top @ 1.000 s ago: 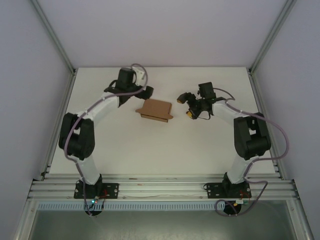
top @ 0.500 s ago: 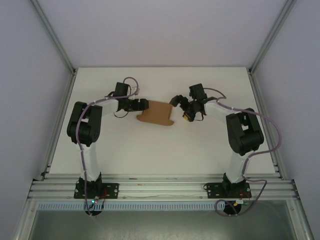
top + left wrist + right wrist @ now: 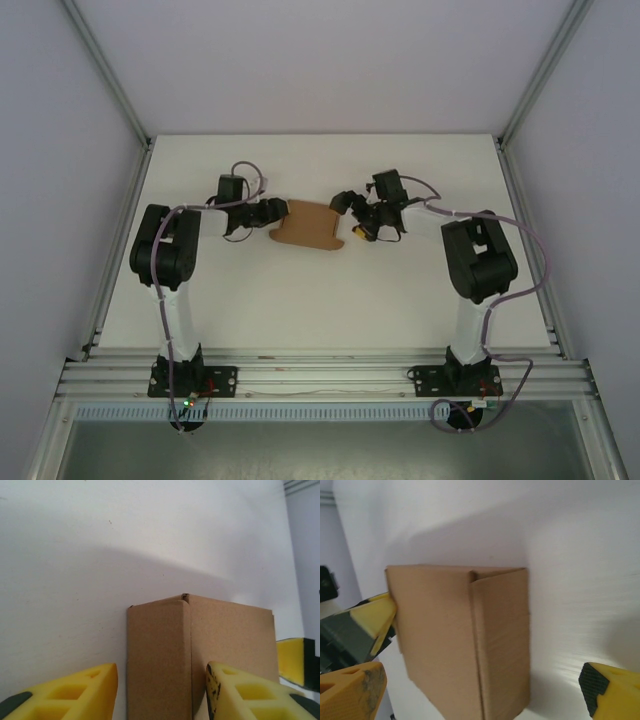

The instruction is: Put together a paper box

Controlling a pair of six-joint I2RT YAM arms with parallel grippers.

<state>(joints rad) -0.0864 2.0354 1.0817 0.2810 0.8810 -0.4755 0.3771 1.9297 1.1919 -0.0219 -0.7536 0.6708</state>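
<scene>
1. Mid-table, closed in from both ends: paper box (image 3: 310, 225) lying on the table (image 3: 300, 310), left gripper (image 3: 277, 211) at its left end, right gripper (image 3: 346, 204) just beside its right end.
2. Both spread, fingers straddling the cardboard; narrow gaps each side in the left wrist view, wider ones in the right.
3. Open tabletop from the box to the near edge, between the arm bases.
4. Open strip beyond the box toward the far edge.
5. Outer flanks taken up by the folded left arm (image 3: 160, 255) and right arm (image 3: 480, 262); frame posts (image 3: 108, 75) and walls beyond.
</scene>
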